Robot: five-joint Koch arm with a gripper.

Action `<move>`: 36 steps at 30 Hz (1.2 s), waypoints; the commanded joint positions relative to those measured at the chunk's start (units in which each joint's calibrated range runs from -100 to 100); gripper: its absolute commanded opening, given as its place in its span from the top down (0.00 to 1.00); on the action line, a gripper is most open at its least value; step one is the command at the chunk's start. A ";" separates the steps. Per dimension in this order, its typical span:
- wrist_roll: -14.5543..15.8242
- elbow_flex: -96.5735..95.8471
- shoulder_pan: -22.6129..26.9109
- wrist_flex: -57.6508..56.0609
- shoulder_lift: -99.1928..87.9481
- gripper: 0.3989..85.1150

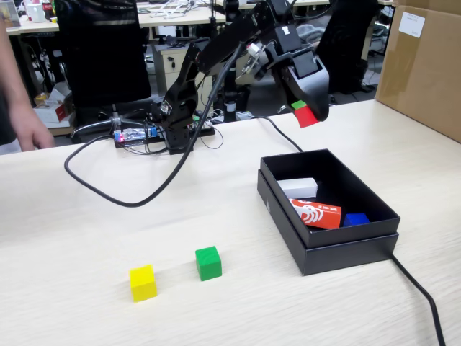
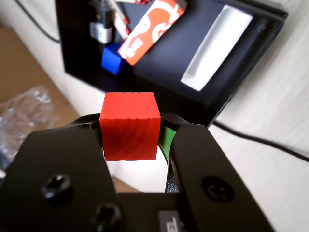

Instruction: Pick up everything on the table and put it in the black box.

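Note:
My gripper [image 1: 306, 115] is shut on the red cube [image 1: 307, 116] and holds it in the air above the far edge of the black box [image 1: 338, 245]. In the wrist view the red cube [image 2: 130, 126] sits clamped between the two black jaws of the gripper [image 2: 131, 130], with the black box [image 2: 159, 77] below and ahead. The green cube [image 1: 208, 262] and the yellow cube [image 1: 142, 282] stand side by side on the table [image 1: 86, 216], left of the box near the front.
The box holds a white block [image 1: 298, 188], a red-orange packet [image 1: 315, 213] and a blue piece [image 1: 355, 219]. A brown cardboard box [image 1: 421, 68] stands at the far right. A black cable [image 1: 418, 292] runs from the box's front corner. A person's hand [image 1: 32, 130] is at the left.

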 commanded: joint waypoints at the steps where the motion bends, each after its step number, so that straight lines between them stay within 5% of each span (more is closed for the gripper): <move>1: 0.10 0.07 0.68 -0.32 -3.78 0.99; 23: 0.44 8.59 -1.51 0.02 27.20 0.99; 24: 0.44 8.59 -1.56 0.02 27.20 0.91; 25: 0.24 8.14 -1.56 -0.06 27.55 0.72; 36: 0.15 7.86 -1.37 -0.23 22.04 0.69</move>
